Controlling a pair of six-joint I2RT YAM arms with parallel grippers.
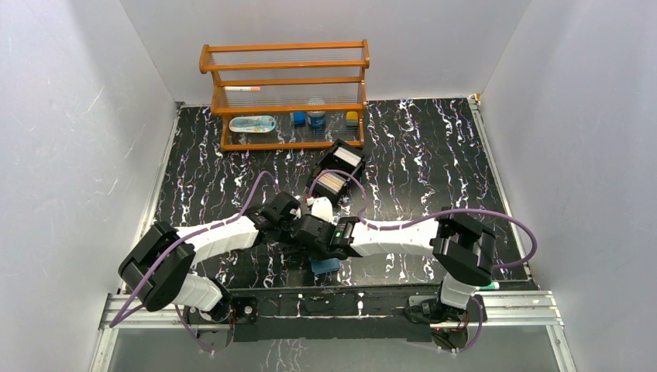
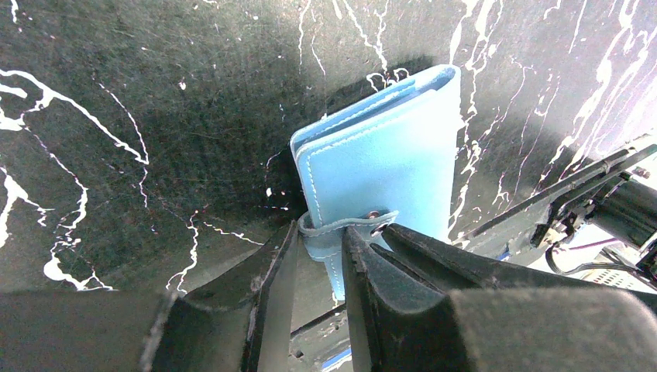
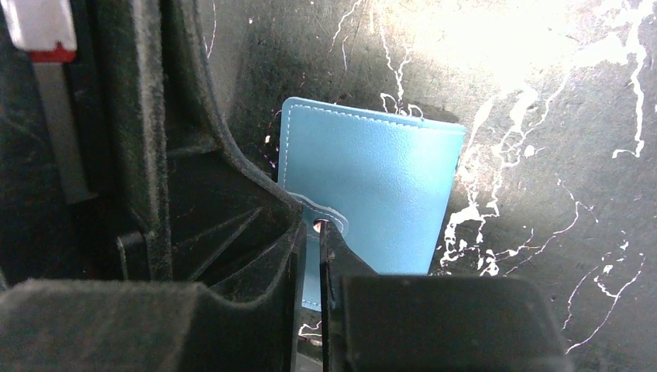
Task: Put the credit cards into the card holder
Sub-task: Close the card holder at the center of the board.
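Card holder [image 2: 387, 167]: blue, folded shut, long axis running straight out from the fingertips of the left gripper [image 2: 321, 246], which is closed over its near edge at the snap tab [image 2: 352, 222]. The right gripper [image 3: 311, 234] is still partly open around the same tab. Black two-compartment box [image 1: 338, 146], just beyond both grippers: credit cards [image 1: 331, 183], a tan stack in the nearer compartment and a white stack in the farther.

Top camera: high, behind both arm bases [image 1: 240, 308], tilted down; takes in the marbled table [image 1: 465, 155] to the back wall [image 1: 325, 23]. Left wrist camera: rides the left gripper [image 2: 321, 232], looks out past it, tabletop very close. Right wrist camera: likewise past the right gripper [image 3: 311, 229]. Both wrist views share the blue card holder [image 2: 387, 163], from opposing sides; overhead catches only its corner.
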